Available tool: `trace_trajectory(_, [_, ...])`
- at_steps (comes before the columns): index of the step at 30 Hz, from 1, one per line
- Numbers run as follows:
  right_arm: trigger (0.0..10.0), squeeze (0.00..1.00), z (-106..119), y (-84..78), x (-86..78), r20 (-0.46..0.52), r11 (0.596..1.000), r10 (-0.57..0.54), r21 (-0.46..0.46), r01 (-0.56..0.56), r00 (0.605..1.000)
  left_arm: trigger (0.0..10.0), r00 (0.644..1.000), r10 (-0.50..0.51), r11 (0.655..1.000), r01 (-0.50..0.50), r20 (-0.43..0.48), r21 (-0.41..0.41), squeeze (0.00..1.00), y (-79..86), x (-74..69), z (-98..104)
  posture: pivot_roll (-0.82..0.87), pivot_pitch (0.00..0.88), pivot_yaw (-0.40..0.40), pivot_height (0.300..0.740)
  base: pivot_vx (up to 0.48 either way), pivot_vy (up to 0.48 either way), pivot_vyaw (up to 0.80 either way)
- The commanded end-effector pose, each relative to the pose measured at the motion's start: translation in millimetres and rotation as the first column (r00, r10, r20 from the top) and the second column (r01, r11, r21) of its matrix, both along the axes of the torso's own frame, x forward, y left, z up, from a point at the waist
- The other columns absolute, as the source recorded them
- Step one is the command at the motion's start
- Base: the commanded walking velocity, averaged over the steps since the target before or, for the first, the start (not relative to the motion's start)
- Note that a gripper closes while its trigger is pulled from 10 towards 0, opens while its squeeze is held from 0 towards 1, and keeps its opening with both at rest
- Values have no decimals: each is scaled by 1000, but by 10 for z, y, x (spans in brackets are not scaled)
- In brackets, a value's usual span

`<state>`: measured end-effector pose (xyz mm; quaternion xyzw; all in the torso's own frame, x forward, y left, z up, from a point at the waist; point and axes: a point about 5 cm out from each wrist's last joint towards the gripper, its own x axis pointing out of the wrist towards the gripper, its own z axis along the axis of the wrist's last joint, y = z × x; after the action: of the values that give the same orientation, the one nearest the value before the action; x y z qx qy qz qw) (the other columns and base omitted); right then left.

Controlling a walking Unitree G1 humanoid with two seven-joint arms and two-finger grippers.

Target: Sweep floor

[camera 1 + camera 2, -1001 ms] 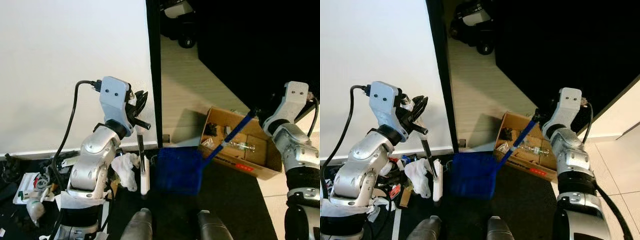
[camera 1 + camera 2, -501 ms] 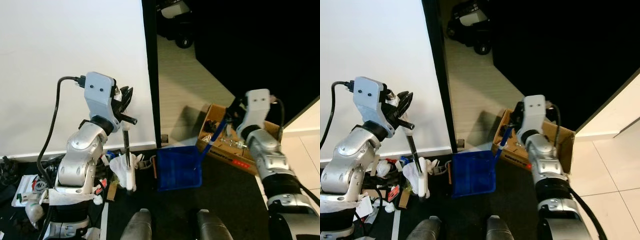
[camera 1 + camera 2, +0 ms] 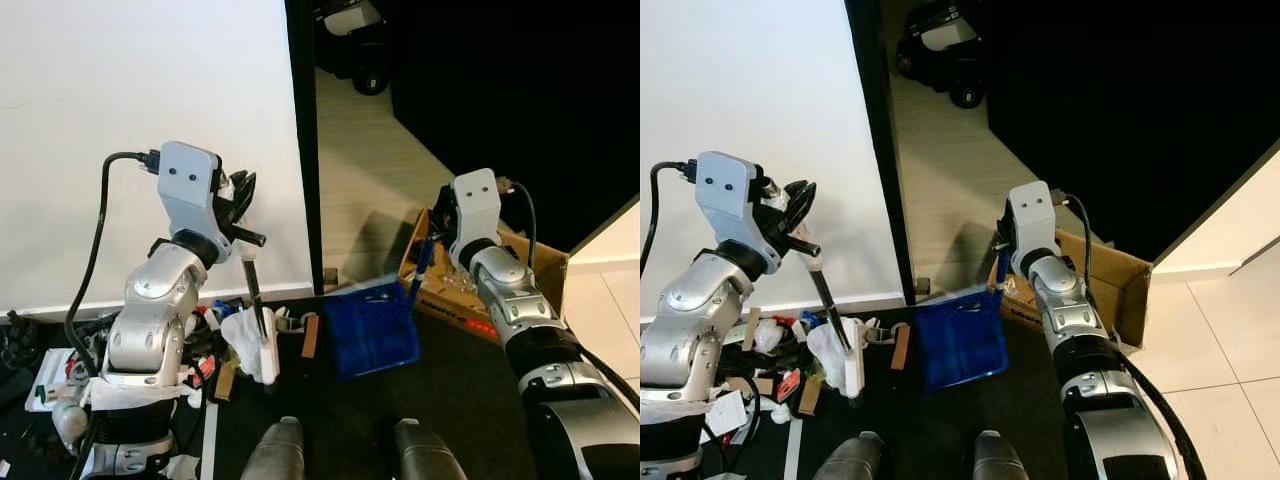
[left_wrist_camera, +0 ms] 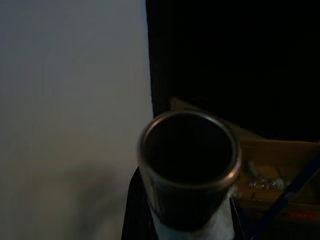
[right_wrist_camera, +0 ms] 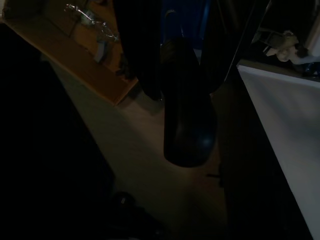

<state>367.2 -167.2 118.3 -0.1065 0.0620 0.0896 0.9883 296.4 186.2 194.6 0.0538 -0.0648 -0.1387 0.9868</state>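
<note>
My left gripper (image 3: 241, 201) is shut on the black handle of a broom (image 3: 255, 297). The broom's white head (image 3: 268, 359) rests on the dark floor beside a crumpled white paper (image 3: 240, 331). In the left wrist view the handle's round end (image 4: 189, 165) sits close to the camera. My right gripper (image 3: 438, 228) is shut on the blue handle (image 3: 421, 268) of a blue dustpan (image 3: 372, 328). The dustpan lies tilted on the dark floor, to the right of the broom. A brown scrap (image 3: 309, 336) lies between broom and dustpan. In the right wrist view the black fingers (image 5: 145, 60) flank the handle's dark end (image 5: 189, 125).
An open cardboard box (image 3: 541, 276) with a clear bottle inside stands right behind the dustpan. Litter and cables are piled at the left (image 3: 70, 370) along the white wall (image 3: 120, 90). A black door edge (image 3: 305, 150) borders a pale floor strip (image 3: 365, 170). My feet (image 3: 340, 450) are below.
My right arm has swung left toward the middle, and the dustpan has tilted and shifted slightly. My left arm moved the broom a little left toward the white paper.
</note>
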Motion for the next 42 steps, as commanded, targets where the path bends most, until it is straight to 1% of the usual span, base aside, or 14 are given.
trace_trajectory(1, [10000, 0, 17, -47, 13, 21, 999, -16, -30, 17, 1000, 10000, 999, 24, 999, -25, 26, 37, 0, 69, -33, 38, 110, 140, 7, 740, 0, 0, 0])
trace_trajectory(5, [10000, 0, -84, -11, -4, -14, 1000, -25, -17, 24, 1000, 10000, 1000, 21, 999, -22, 19, 39, 0, 66, -32, 16, 110, 141, 9, 740, 0, 0, 0])
trace_trajectory(12, [10000, 0, -219, 79, -33, -80, 987, -75, 135, 86, 994, 10000, 999, 24, 997, -28, 46, 76, 0, 138, -34, 29, 112, 141, 9, 740, 0, 0, 0])
trace_trajectory(14, [10000, 0, -222, 125, -28, -76, 971, -80, 218, 95, 994, 10000, 989, 31, 995, -45, 144, 92, 0, 311, -37, 293, 119, 141, 4, 740, 0, 0, 0])
trace_trajectory(15, [10000, 0, -222, 125, -28, -76, 971, -80, 218, 95, 994, 10000, 989, 31, 995, -45, 144, 92, 0, 311, -37, 293, 119, 141, 4, 740, 0, 0, 0])
trace_trajectory(17, [10000, 0, -216, 149, -26, -67, 971, -61, 228, 75, 996, 10000, 975, 47, 984, -83, 216, 157, 0, 536, -70, 556, 119, 142, 2, 740, 0, 0, 0])
trace_trajectory(24, [10000, 0, -228, 133, -26, -68, 975, -57, 211, 70, 996, 10000, 973, 89, 946, -150, 214, 288, 0, 937, -164, 709, 123, 142, -2, 740, 0, 0, 0])
trace_trajectory(26, [10000, 0, -237, 130, -27, -72, 976, -55, 206, 69, 996, 10000, 980, 99, 938, -149, 171, 313, 0, 1046, -185, 542, 125, 144, -6, 740, 0, 0, 0])
trace_trajectory(29, [10000, 0, -244, 157, -27, -74, 977, -45, 203, 59, 996, 10000, 991, 127, 938, -131, 36, 321, 0, 1144, -148, 30, 110, 159, -18, 740, 0, 0, 0])
trace_trajectory(30, [10000, 0, -244, 157, -27, -74, 977, -45, 203, 59, 996, 10000, 991, 127, 938, -131, 36, 321, 0, 1144, -148, 30, 110, 159, -18, 740, 0, 0, 0])
trace_trajectory(31, [10000, 0, -240, 161, -26, -72, 978, -42, 203, 56, 997, 10000, 990, 138, 933, -125, -14, 338, 59, 1152, -136, -157, 103, 164, -21, 740, 0, 0, 0])
trace_trajectory(35, [10000, 0, -215, 130, -23, -58, 979, -40, 198, 51, 998, 10000, 987, 131, 918, -87, -91, 388, 59, 1088, -101, -569, 64, 188, -32, 740, 0, 0, 0])
trace_trajectory(37, [10000, 0, -208, 99, -30, -50, 979, -41, 199, 50, 998, 10000, 990, 113, 940, -77, -89, 333, 55, 1032, -62, -700, 31, 208, -42, 740, 0, 0, 0])
trace_trajectory(42, [10000, 0, -206, 73, -53, -39, 980, -31, 195, 38, 999, 10000, 993, 94, 950, -70, -65, 303, 16, 934, 27, -753, -6, 249, -50, 740, 0, 0, 0])
